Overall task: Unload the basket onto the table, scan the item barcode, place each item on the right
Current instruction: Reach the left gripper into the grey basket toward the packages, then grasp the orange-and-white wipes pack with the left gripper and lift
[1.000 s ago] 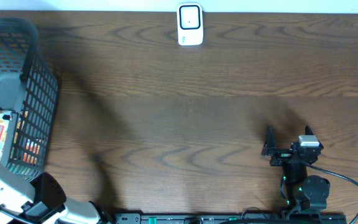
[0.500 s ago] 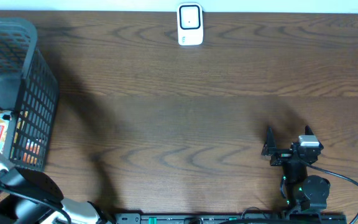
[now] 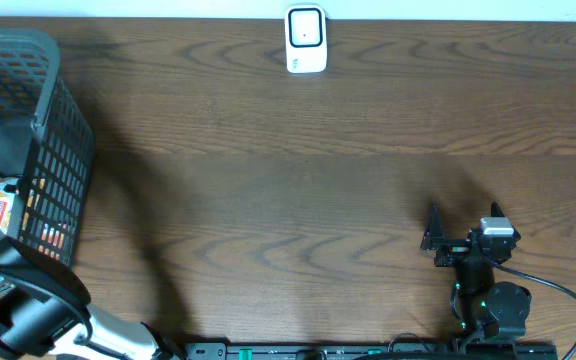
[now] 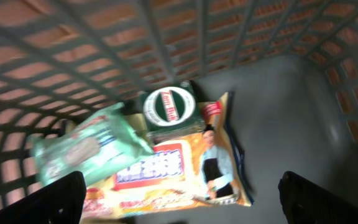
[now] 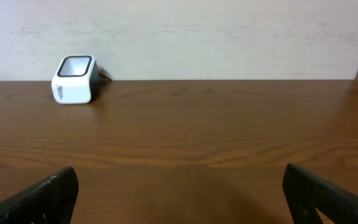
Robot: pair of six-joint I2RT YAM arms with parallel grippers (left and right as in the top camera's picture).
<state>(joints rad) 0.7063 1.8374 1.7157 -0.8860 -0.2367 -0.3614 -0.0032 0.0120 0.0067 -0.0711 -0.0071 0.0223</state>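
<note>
– Over the basket, how is the L gripper set?
– Jaws are spread fully wide; nothing is held or touched. Its black fingertips are seen at the wrist view's lower corners, w/ the goods lying below and between them.
– Which goods are meant?
– Three pkgs, piled on the smooth grey basket floor. A glossy orange snack bag (a person is printed on it) is lowest in view. A stiff dark-green box w/ a round white logo is set touching the bag's upper edge. A soft, crinkled pale-green pouch is laid across the bag's left end.
– And the R gripper?
– Likewise opened wide and empty, held low over the wood-grain table, well apart from the basket. It is faced toward the far edge, where the scanner is stood by the white wall: a small white block w/ rounded corners and a dark-rimmed window on top.
– Basket build?
– Dark plastic lattice walls, square mesh.
</note>
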